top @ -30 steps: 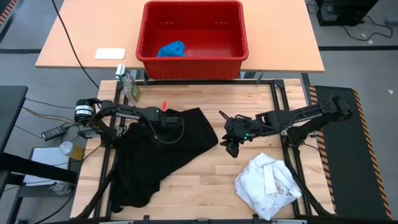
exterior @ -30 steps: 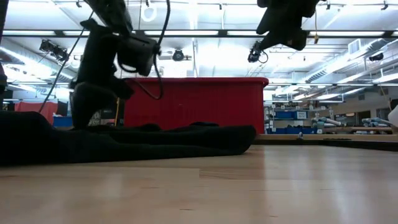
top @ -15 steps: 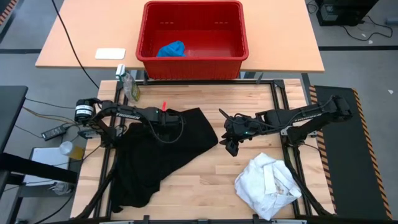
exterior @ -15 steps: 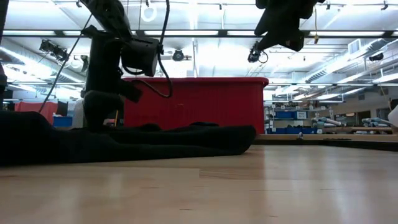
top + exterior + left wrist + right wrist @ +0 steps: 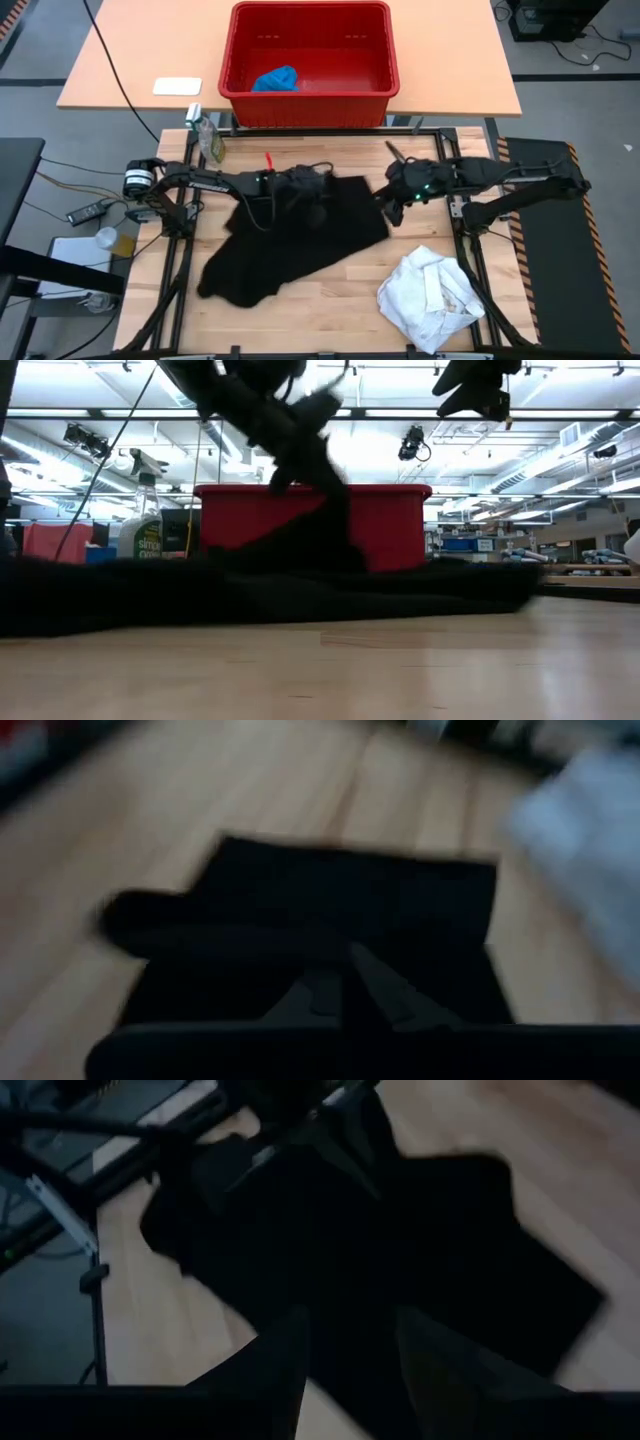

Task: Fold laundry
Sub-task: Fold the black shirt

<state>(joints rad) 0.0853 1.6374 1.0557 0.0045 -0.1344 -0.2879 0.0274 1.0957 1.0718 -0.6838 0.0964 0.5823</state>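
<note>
High view gives the whole layout: large black soft cloth garment [image 5: 290, 235] spread over the middle-left of the light wooden slatted table [image 5: 345, 285], one end trailing toward the front-left edge. Crumpled white cloth garment [image 5: 432, 297] sits at front-right, well apart from the black one. Small bright blue cloth garment [image 5: 276, 79] lies inside the red plastic basket [image 5: 310, 62] on the far orange-brown table [image 5: 130, 60]. A flat white pad [image 5: 177, 86] lies on that far table too. A clear spray bottle [image 5: 205, 135] stands at the near table's back-left corner.

Low view shows what the top-down can't: black garment [image 5: 300, 585] is pulled up into a peak under the left arm, rest lying flat across the tabletop; red basket [image 5: 390, 525] behind it. Just a bit of the white piece shows at the right edge; blue piece doesn't show here.

Left gripper [image 5: 312, 185] sits over the back edge of the black garment, jaws closed, pinching the cloth; left wrist view is blurred, dark cloth [image 5: 340, 935] ahead, wooden table around it, white cloth at right.

Right gripper [image 5: 392, 212] is just beside the garment's right edge, raised off the table per low view [image 5: 478, 385]. Right wrist view shows its fingers [image 5: 285, 1370] parted w/ a gap, nothing between them, black cloth [image 5: 400, 1270] beyond.
</note>
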